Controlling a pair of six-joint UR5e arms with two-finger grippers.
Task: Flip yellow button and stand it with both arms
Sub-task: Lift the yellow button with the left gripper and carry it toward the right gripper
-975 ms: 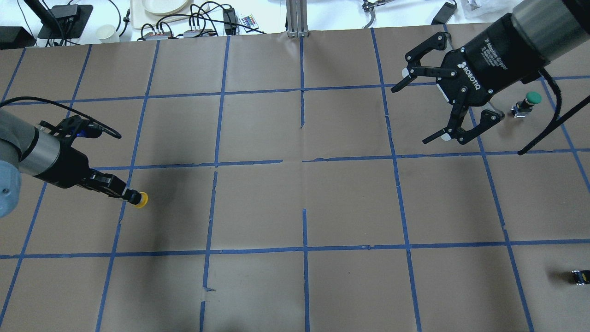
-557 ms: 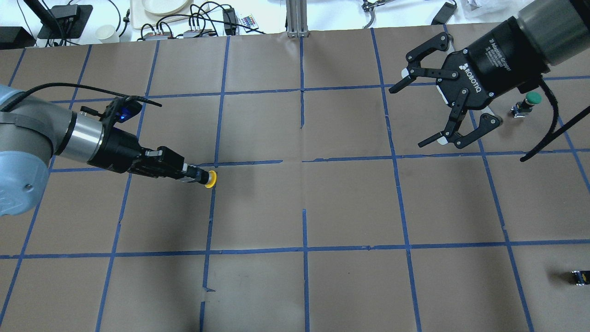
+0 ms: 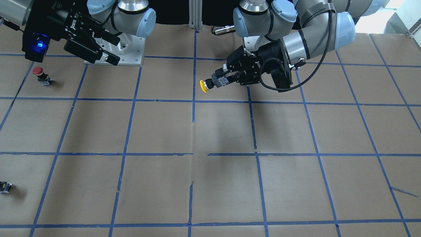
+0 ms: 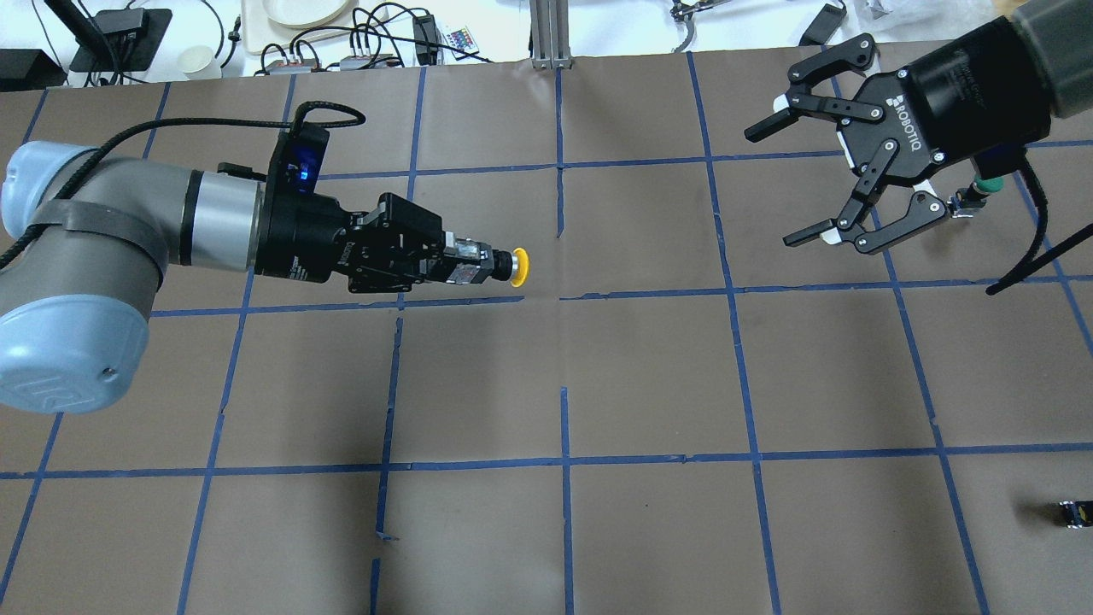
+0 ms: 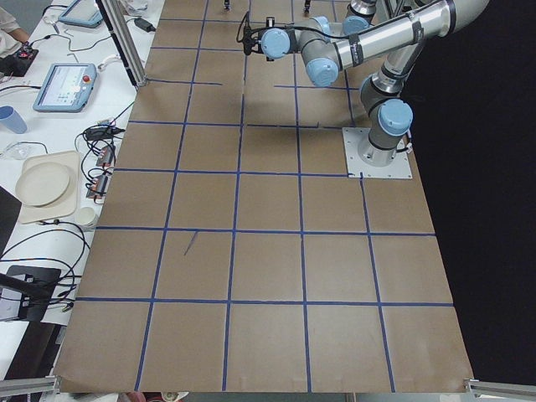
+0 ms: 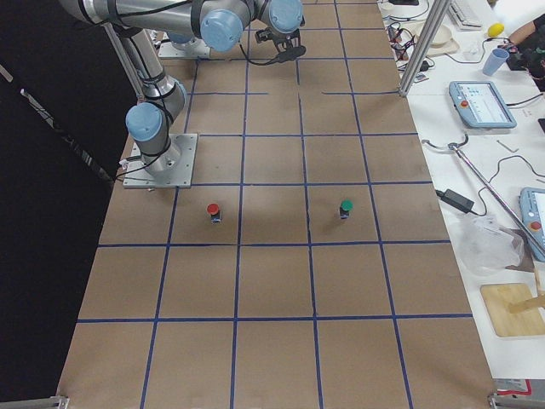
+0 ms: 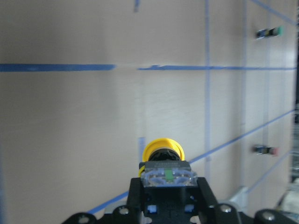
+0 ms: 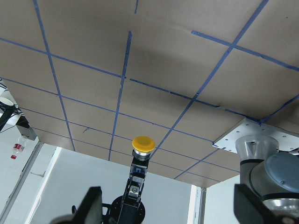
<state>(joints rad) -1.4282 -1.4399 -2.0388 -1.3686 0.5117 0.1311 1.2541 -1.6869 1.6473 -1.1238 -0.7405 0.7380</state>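
My left gripper is shut on the body of the yellow button and holds it level in the air, yellow cap pointing toward the table's middle. It also shows in the front view, in the left wrist view just ahead of the fingers, and in the right wrist view, cap facing that camera. My right gripper is open and empty, raised at the far right and apart from the button. In the front view it is at the top left.
A green-capped button stands just behind the right gripper, partly hidden by it. A red-capped button stands near the right arm's base. Its body shows at the right edge of the top view, its cap out of view. Brown paper with blue tape lines covers the table.
The left arm has swung from the left edge toward the table's middle, carrying the yellow button, still gripped. The right gripper has shifted slightly right and up and stays open.
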